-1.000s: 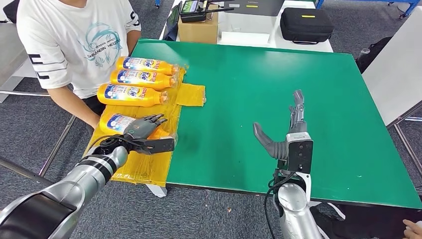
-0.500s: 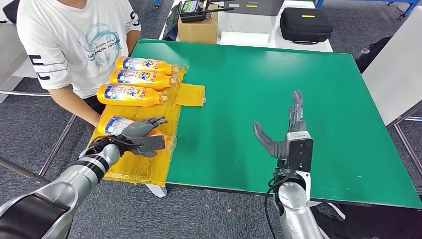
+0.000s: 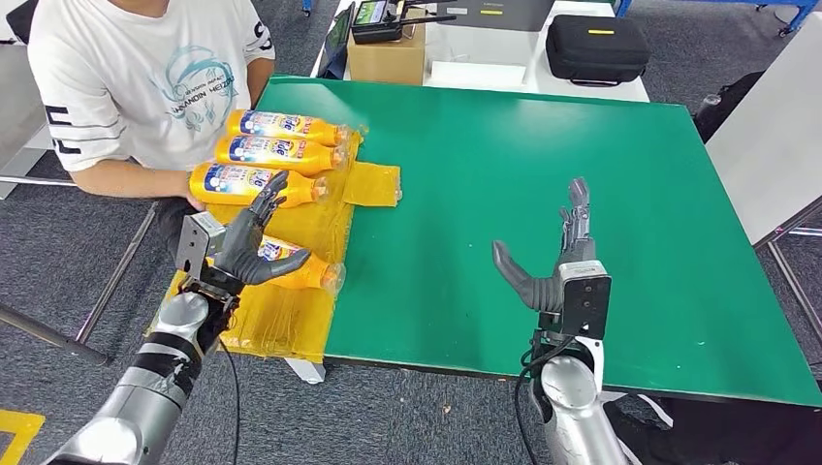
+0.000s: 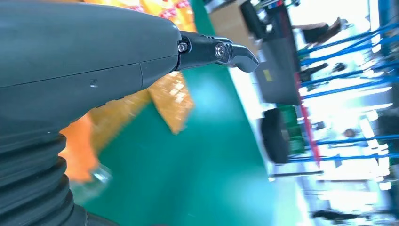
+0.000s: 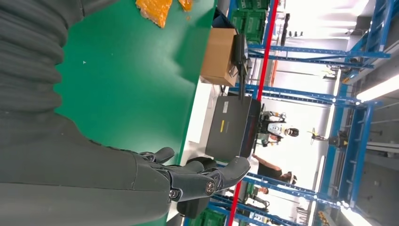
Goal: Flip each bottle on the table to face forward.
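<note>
At the desk's left edge a person in a white shirt [image 3: 145,77] sits beside three orange bottles [image 3: 257,155] lying side by side on yellow plastic wrap [image 3: 291,310]. Just nearer, the left hand [image 3: 247,247] hovers over a fourth bottle [image 3: 296,266], fingers spread. Well to the right, the right hand [image 3: 557,262] hovers above the green desk [image 3: 543,165], fingers spread and holding nothing.

Four orange bottles with blue-and-white labels are lying on their sides on yellow wrapping at the desk's left edge. The far bottle [image 3: 286,126], second bottle [image 3: 279,151] and third bottle [image 3: 254,183] are sitting side by side, caps pointing right. The nearest bottle [image 3: 296,268] is lying below the left hand [image 3: 244,250].
</note>
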You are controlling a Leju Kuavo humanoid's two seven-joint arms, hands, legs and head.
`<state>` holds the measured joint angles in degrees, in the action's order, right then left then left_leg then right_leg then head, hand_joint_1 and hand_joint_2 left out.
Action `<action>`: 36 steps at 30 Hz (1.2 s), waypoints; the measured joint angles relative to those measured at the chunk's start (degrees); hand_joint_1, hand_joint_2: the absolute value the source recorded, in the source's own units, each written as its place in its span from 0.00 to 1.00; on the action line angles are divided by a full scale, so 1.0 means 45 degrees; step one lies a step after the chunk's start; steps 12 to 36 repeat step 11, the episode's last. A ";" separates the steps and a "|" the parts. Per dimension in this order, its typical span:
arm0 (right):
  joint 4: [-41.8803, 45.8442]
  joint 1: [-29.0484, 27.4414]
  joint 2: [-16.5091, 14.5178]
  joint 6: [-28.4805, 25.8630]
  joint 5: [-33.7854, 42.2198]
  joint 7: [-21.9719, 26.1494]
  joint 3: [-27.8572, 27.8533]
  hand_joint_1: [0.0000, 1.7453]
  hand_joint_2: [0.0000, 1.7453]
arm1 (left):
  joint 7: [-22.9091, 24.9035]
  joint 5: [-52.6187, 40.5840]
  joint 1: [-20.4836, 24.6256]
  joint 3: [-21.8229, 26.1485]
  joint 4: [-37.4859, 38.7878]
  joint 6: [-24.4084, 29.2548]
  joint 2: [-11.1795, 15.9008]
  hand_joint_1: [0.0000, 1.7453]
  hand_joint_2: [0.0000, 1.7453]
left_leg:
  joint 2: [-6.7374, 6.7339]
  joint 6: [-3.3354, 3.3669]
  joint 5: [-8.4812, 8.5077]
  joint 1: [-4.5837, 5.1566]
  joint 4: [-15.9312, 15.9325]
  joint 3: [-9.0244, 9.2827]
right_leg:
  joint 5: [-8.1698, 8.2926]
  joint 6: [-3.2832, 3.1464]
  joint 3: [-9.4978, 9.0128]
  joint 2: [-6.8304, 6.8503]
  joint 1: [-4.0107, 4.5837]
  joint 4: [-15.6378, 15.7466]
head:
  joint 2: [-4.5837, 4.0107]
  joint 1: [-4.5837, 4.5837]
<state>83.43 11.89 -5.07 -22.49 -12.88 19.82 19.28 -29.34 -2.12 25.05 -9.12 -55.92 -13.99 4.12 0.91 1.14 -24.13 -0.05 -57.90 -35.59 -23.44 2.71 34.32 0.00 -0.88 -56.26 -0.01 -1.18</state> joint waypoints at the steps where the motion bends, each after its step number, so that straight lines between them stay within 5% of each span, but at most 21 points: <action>1: 0.0000 -0.0003 0.0000 0.0000 -0.0001 0.0000 0.0024 0.00 1.00 | 0.0041 0.0053 -0.0134 0.0077 -0.0298 -0.0004 -0.0084 0.00 1.00 | -0.0003 0.0000 0.0000 0.0000 0.0000 0.0000 | 0.0000 0.0000 0.0000 -0.0001 0.0000 0.0000 | 0.0000 -0.0001; 5: 0.0000 -0.0022 0.0000 0.0001 -0.0001 -0.0009 0.0092 0.00 0.00 | 0.0408 0.1029 -0.0433 0.0335 -0.1060 -0.0207 -0.0408 0.00 1.00 | -0.0004 0.0000 0.0001 -0.0002 0.0000 0.0004 | 0.0001 0.0000 0.0000 -0.0002 0.0004 -0.0001 | 0.0002 -0.0004; 9: -0.0005 -0.0082 -0.0036 0.0010 0.0036 -0.0141 0.0282 0.00 1.00 | 0.1417 0.2384 -0.0770 0.0290 -0.1671 0.0129 -0.1072 0.00 1.00 | 0.0009 0.0000 0.0002 -0.0004 0.0000 0.0005 | 0.0001 0.0000 -0.0003 0.0004 0.0005 -0.0002 | 0.0001 -0.0002; 36: -0.0010 -0.0123 -0.0079 0.0006 0.0100 -0.0186 0.0376 0.00 1.00 | 0.1819 0.2482 -0.0881 0.0102 -0.1857 0.0485 -0.1346 0.00 1.00 | 0.0007 0.0000 0.0001 -0.0003 0.0000 0.0003 | 0.0001 0.0000 -0.0003 0.0004 0.0004 -0.0002 | 0.0002 -0.0002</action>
